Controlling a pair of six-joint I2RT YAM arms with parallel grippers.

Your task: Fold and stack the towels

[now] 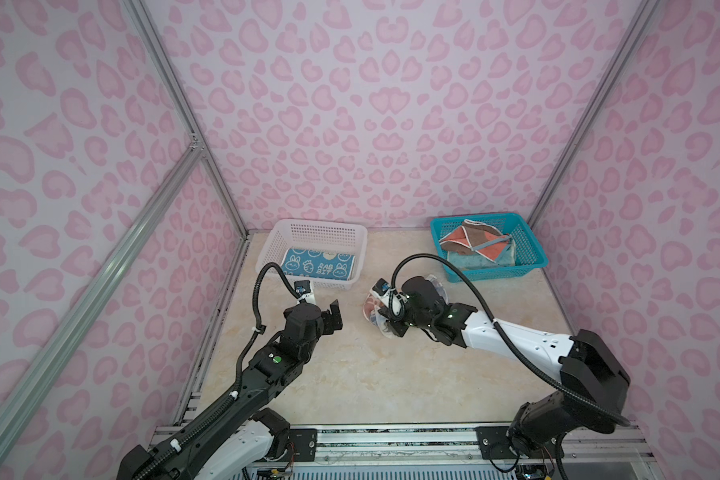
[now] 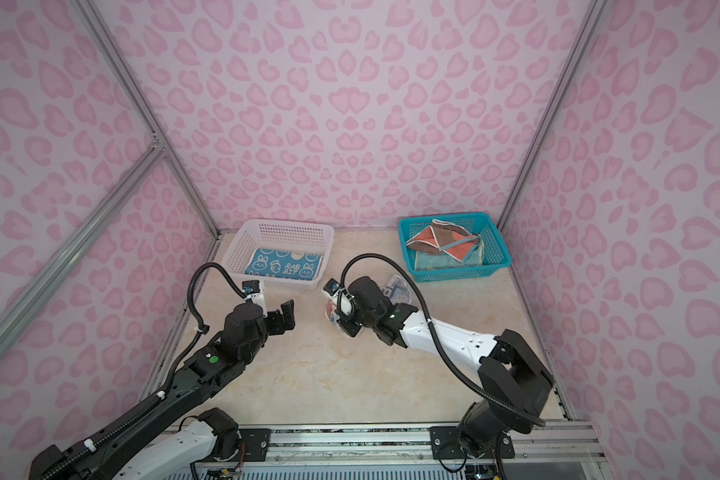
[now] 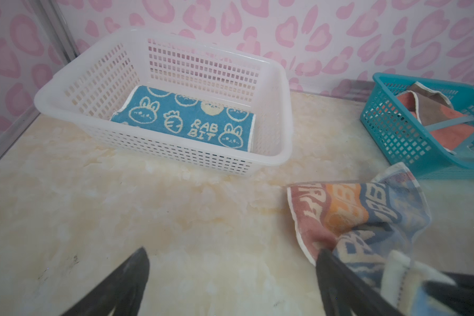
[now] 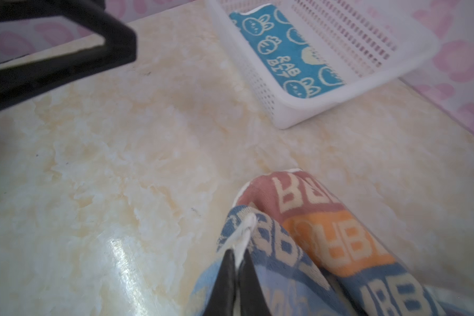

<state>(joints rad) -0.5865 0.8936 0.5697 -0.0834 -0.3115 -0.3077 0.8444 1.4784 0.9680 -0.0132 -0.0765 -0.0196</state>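
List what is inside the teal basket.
The teal basket holds a crumpled orange-brown towel with white edging, lying on a teal towel. Those two cover most of the basket's floor, so anything beneath them cannot be seen.

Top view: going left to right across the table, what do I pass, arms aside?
white basket holding the rabbit towel → lettered towel → teal basket

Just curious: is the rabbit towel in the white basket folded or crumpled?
Folded: the rabbit towel lies as a neat flat rectangle in the basket.
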